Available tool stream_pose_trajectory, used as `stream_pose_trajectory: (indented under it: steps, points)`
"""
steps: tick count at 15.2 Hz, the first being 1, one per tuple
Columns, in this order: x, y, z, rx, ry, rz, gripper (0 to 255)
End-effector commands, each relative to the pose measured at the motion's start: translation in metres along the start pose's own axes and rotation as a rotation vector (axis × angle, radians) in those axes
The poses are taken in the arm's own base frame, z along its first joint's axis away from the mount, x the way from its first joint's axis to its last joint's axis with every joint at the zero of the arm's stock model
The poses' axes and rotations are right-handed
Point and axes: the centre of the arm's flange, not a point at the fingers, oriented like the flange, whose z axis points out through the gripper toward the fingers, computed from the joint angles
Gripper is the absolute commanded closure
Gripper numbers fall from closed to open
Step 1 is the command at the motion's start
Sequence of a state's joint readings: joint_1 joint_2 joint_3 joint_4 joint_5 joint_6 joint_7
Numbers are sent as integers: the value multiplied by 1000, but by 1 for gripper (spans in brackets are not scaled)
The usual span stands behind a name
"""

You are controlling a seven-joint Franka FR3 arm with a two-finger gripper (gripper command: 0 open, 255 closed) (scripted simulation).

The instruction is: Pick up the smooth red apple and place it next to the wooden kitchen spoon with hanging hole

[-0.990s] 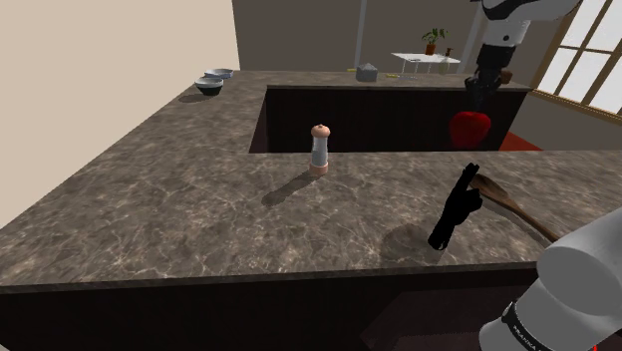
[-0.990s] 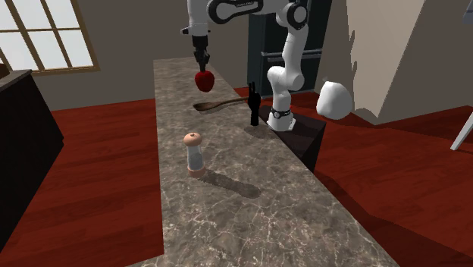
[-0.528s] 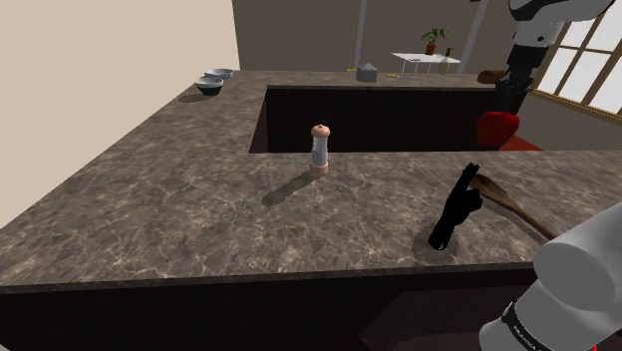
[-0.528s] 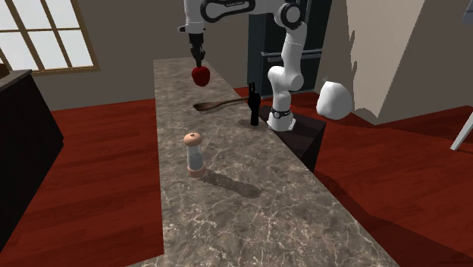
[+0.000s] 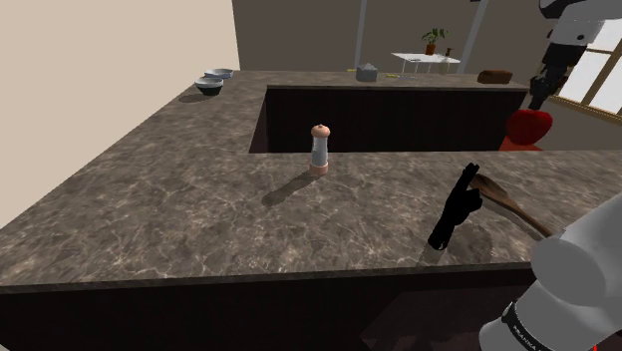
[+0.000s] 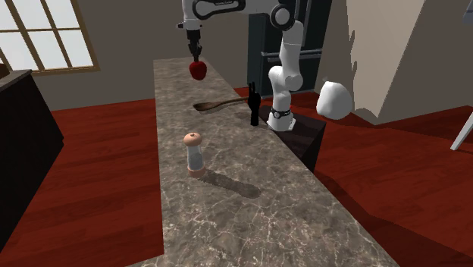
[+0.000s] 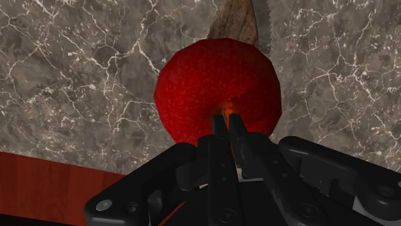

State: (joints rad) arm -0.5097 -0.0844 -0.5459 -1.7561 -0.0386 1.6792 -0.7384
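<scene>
Opposed exterior views, shared countertop (image 5: 179, 214)

The red apple (image 5: 527, 128) hangs under the black gripper (image 5: 539, 100) near the shoulder view's right edge, the fingers closed on its top. Nearer the camera the wooden spoon (image 5: 510, 205) lies on the dark marbled counter (image 5: 179, 199) — a black upright object (image 5: 454, 209) stands just beside it. A pepper mill (image 5: 320, 150) stands upright mid-counter, well apart from both, and two bowls (image 5: 212, 81) sit at the far corner.
</scene>
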Motion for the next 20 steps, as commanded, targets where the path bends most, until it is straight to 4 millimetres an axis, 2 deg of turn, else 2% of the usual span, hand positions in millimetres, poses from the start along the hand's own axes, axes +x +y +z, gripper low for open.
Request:
stream_pose_trajectory:
  steps: [1,12,20]
  points:
    - [-8,26,4,-1,0,-3,255]
    - [-50,165,3,-1,0,-3,255]
    - [-50,166,45,-1,0,-3,255]
